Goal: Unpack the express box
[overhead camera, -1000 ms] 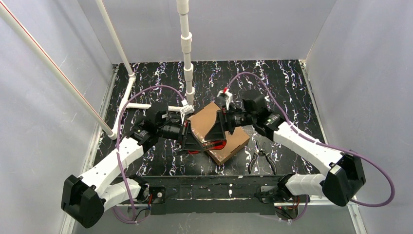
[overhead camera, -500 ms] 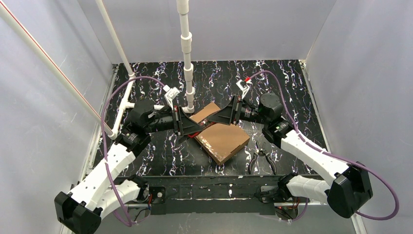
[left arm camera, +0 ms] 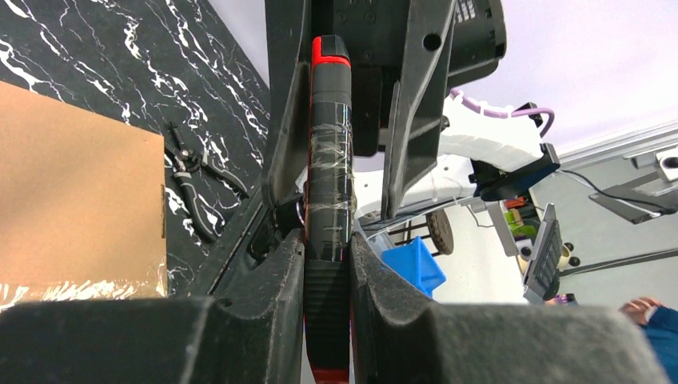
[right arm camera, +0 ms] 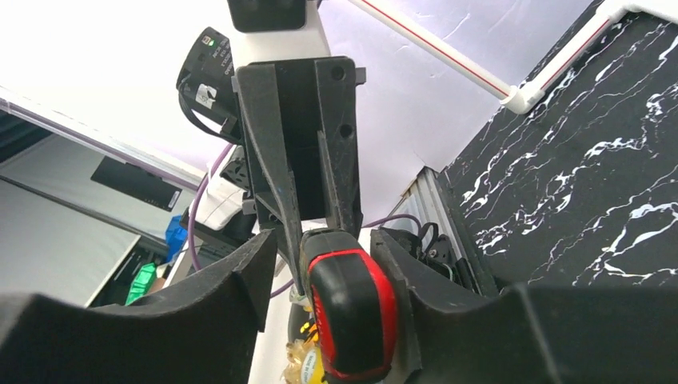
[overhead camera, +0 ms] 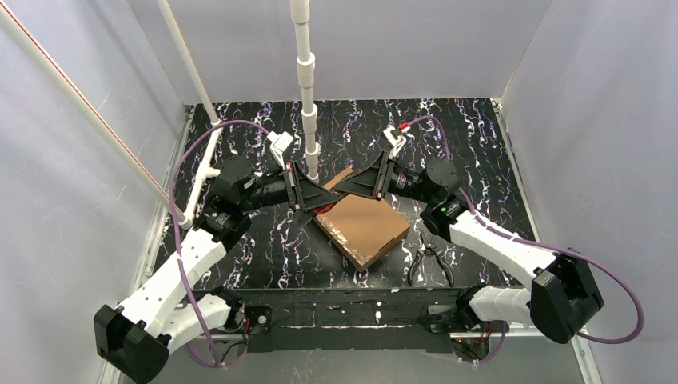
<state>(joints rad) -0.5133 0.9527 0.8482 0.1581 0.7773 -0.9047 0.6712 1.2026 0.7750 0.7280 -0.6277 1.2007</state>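
Observation:
The express box [overhead camera: 368,230], a flat brown cardboard mailer, lies on the black marbled table; the left wrist view shows it [left arm camera: 80,176] below and to the side. My two grippers meet tip to tip above its far left corner. The left gripper [left arm camera: 328,268] is shut on a black and red tool handle [left arm camera: 329,160], which is wrapped in clear tape. The right gripper [right arm camera: 332,268] has its jaws round the tool's red-rimmed end [right arm camera: 356,320]. One pad touches it and a gap shows on the other side. In the top view the left gripper [overhead camera: 326,194] and right gripper [overhead camera: 342,189] hide most of the tool.
Black pliers [overhead camera: 429,262] lie on the table right of the box, and they show in the left wrist view [left arm camera: 196,188] too. A white pipe post [overhead camera: 306,88] stands just behind the grippers. More white pipes [overhead camera: 209,152] run along the left side.
Both grippers rose higher above the box with the tool, and the box stayed as it was. In the last half second the right jaws narrowed round the tool's end.

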